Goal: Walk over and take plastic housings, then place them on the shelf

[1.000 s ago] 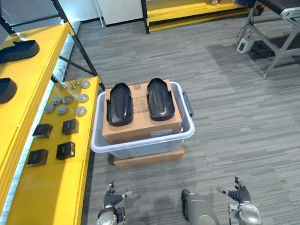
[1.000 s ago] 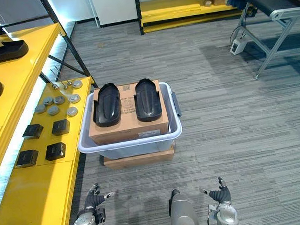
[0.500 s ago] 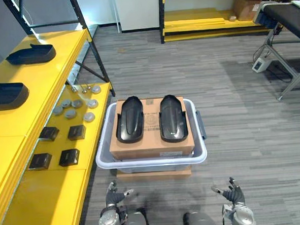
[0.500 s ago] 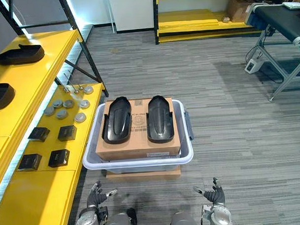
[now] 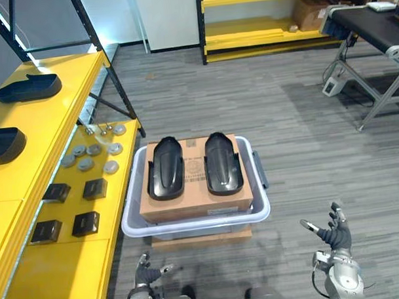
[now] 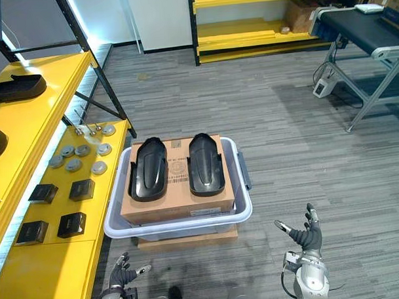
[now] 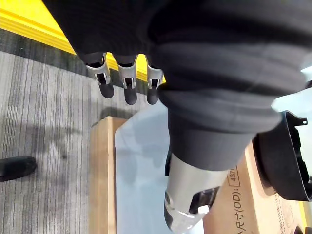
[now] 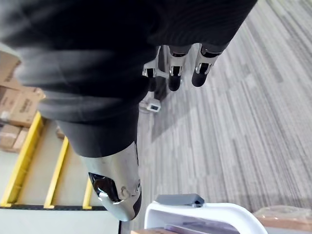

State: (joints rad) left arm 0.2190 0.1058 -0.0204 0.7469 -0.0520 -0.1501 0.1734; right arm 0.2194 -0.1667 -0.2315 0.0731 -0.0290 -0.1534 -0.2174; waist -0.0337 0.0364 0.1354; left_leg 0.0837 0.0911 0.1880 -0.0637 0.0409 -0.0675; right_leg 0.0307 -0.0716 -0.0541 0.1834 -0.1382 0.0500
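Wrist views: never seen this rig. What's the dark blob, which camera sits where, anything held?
It is a two-armed humanoid. The two wide pictures come from its head, looking down; the two close ones from cameras on its wrists, and the dark blob there is each hand's ribbed cover, with silver fingers beside it. The left hand and right hand are both open and hold nothing. Ahead, two black plastic housings lie side by side on a cardboard box in a grey tub. The yellow shelf on its left carries two more housings.
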